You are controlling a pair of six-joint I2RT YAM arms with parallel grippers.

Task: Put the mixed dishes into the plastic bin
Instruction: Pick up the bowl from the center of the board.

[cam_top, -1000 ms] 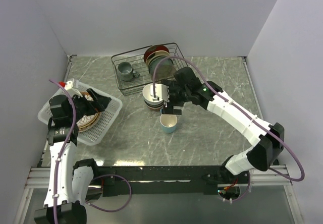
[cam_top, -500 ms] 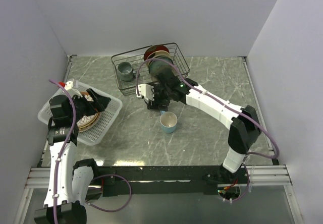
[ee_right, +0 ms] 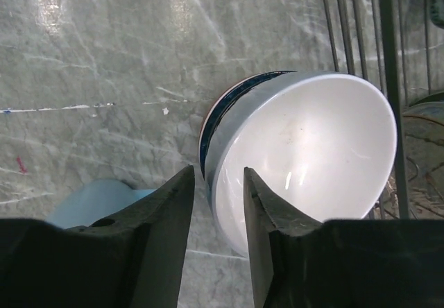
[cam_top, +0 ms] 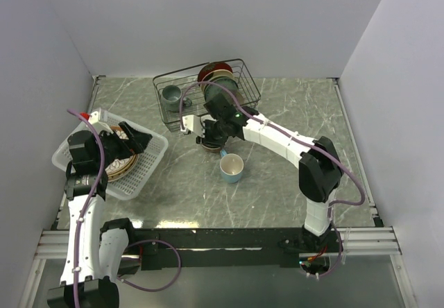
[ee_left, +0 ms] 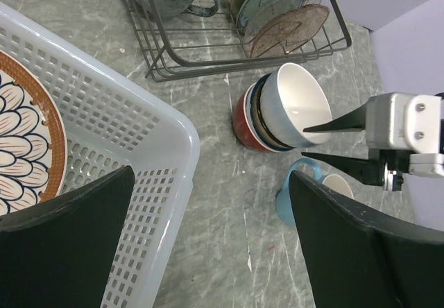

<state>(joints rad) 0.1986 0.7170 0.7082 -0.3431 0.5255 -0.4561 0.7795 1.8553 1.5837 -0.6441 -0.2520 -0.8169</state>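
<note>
- Hovering over the plastic bin [ee_left: 139, 134], the left hand [ee_left: 211, 175] is spread wide and empty; a patterned plate [ee_left: 21, 134] lies inside the bin.
- The light blue mug [cam_top: 232, 168] stands on the bench [cam_top: 291, 114].
- Just beyond it, the right hand [ee_right: 218, 173] straddles the rim of the top bowl [ee_right: 305, 148] in a tilted stack of bowls [ee_left: 267, 117]; I cannot tell if it pinches.
- The wire rack [ee_left: 208, 51] stands behind.

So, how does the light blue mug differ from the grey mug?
The light blue mug stands free on the table; the grey mug sits inside the black wire rack. The light blue mug is pale with a cream inside; the grey mug is darker. Both stand upright, mouth up.
</note>
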